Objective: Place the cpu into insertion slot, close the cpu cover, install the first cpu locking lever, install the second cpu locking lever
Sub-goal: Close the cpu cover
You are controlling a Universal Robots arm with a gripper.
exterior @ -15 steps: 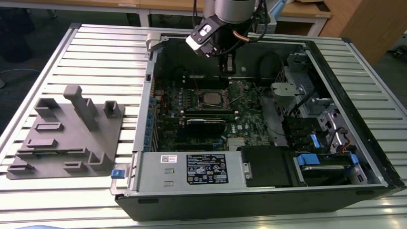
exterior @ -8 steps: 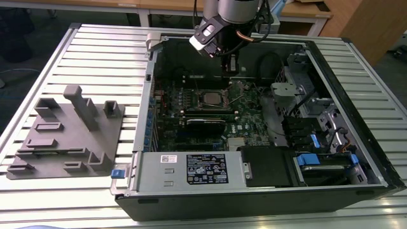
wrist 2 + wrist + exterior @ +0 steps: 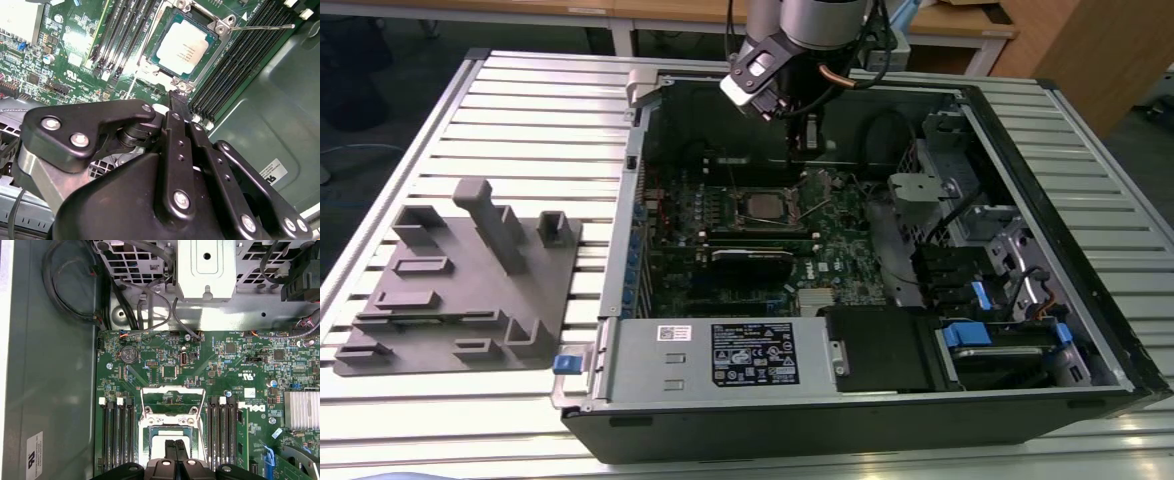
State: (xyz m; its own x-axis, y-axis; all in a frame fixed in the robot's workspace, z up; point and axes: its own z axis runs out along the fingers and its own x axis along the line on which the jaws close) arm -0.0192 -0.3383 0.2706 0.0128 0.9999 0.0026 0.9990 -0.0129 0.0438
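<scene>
Hand (image 3: 175, 445) closed nr cpu (image 3: 184, 47) seated in insertion slot (image 3: 196, 16), cpu cover (image 3: 172, 420) open.

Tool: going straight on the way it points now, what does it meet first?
Probably the flat square grey-topped cpu lying in the silver-rimmed insertion slot, near its edge; depth is unclear.

One computer case (image 3: 854, 425) is lying open on one slatted tabletop (image 3: 534, 110), and one grey fixture block (image 3: 454, 290) is sitting beside it at the exterior view's left. Inside, one cpu (image 3: 184, 46) is resting in one insertion slot (image 3: 222, 24), and one cpu cover (image 3: 172, 418) is showing by it. Two banks of long black slots (image 3: 117, 432) are flanking the socket, one on each side. One thin lever (image 3: 265, 27) is sticking out. One coin cell (image 3: 130, 354) and one finned heatsink (image 3: 302, 410) are sitting on the board. One gripper (image 3: 174, 442) is showing two fingers (image 3: 170, 452).
</scene>
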